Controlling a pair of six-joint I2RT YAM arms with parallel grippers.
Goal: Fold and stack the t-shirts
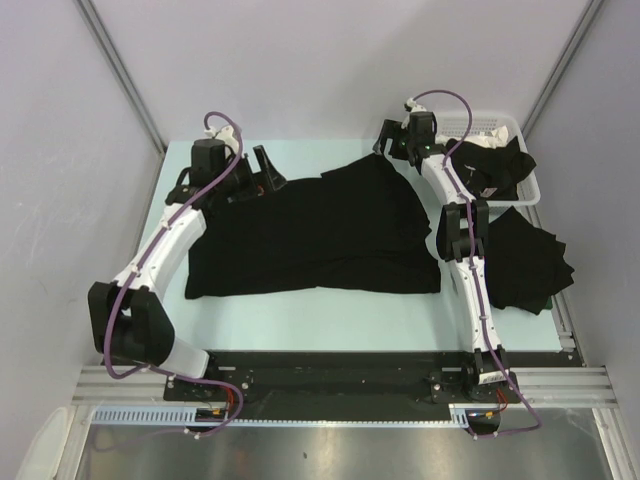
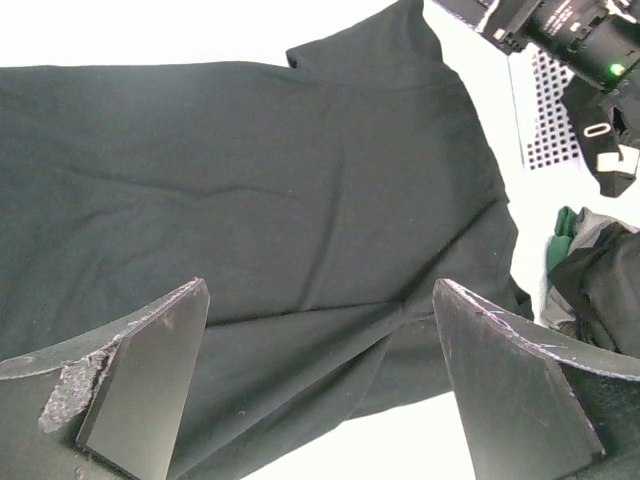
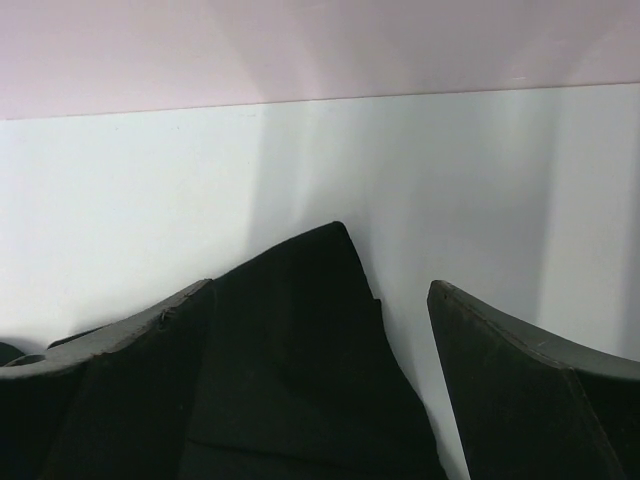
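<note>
A black t-shirt [image 1: 320, 235] lies spread across the middle of the table, and it fills most of the left wrist view [image 2: 250, 180]. My left gripper [image 1: 268, 172] hovers open at the shirt's far left edge, with cloth below its wide-apart fingers [image 2: 320, 290] and nothing held. At the shirt's far right corner my right gripper [image 1: 390, 142] is open. A pointed black corner of the shirt [image 3: 310, 330] lies between its fingers [image 3: 320, 288], nearer the left one. Another black t-shirt [image 1: 530, 262] lies at the table's right edge.
A white slotted basket [image 1: 500, 127] stands at the back right with dark cloth [image 1: 495, 165] hanging out of it. The right arm's forearm [image 1: 470, 270] crosses between the spread shirt and the shirt at the right. Walls enclose the table on three sides.
</note>
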